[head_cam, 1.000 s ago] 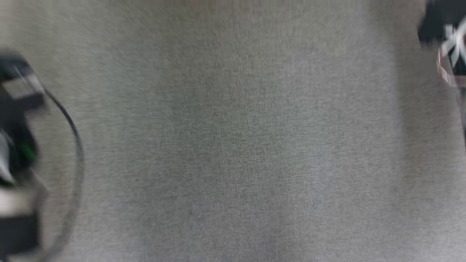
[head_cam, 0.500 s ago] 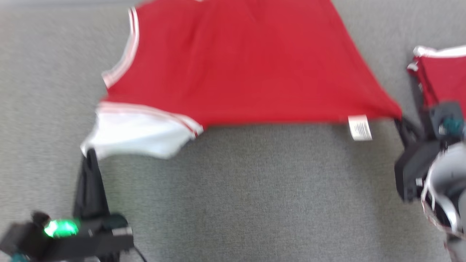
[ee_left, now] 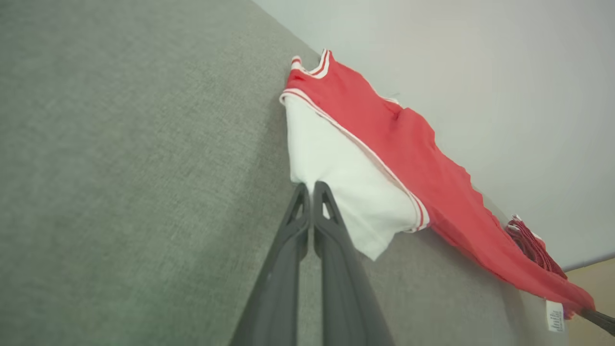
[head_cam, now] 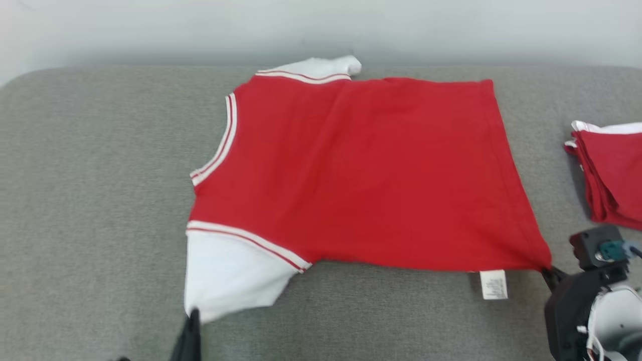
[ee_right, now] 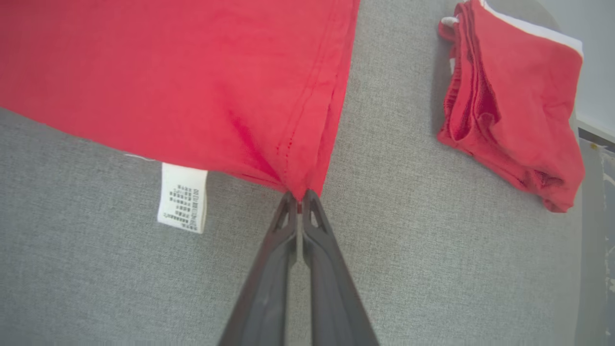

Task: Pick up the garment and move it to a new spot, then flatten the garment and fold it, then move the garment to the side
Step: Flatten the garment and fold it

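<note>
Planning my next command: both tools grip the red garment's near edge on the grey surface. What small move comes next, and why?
Probably lower both tools and release: the garment lies spread, the left tool shut on its white sleeve, the right tool on its hem corner, near edge pulled straight.

Plain room: grey fabric surface (head_cam: pixel 100 200) against pale wall (head_cam: pixel 451 30).

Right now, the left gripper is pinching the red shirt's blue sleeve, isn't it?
Not blue: the sleeve is white. The left wrist view shows the left gripper pinching the red shirt by that white sleeve.
</note>
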